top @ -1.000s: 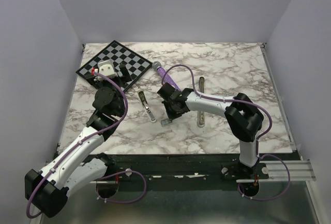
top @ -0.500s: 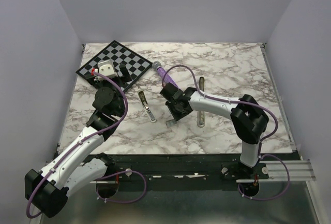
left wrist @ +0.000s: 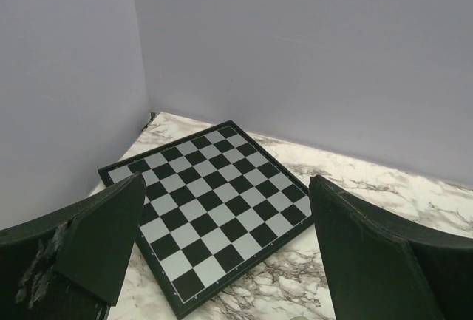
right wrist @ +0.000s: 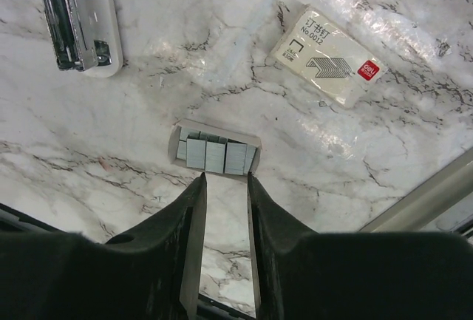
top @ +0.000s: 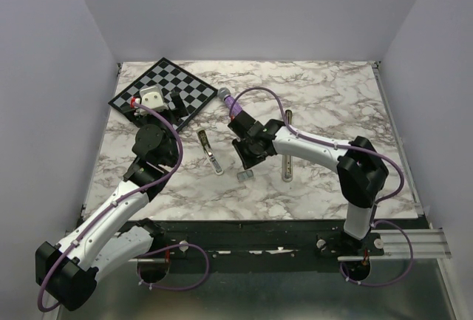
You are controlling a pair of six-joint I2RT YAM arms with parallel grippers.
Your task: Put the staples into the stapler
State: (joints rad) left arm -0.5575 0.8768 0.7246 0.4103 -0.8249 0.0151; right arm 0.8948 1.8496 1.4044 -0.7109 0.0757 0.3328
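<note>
Right wrist view: the staples (right wrist: 214,154) are small shiny grey blocks. They sit side by side in a little open white tray (right wrist: 222,128) that lies flat on the marble table (right wrist: 111,150). They are just past the tips of the right gripper (right wrist: 225,181). Its two black fingers are a little way apart with nothing between them, and they do not touch the staples.

A stapler (right wrist: 77,17) lies in the top left corner with its long slot open. A cream packet (right wrist: 329,58) in clear plastic, with a red mark on it, lies at the top right. Both are apart from the staples, and only bare table lies between the fingers and the tray.

From the top camera, the staples are near the middle of the table. The right arm bends in from the right and its gripper points down beside them. The left arm stretches to the far left corner. There the left gripper (left wrist: 225,187) is spread wide and holds nothing, high above the table, with a black and white checkerboard (left wrist: 185,165) well below and beyond it.
</note>
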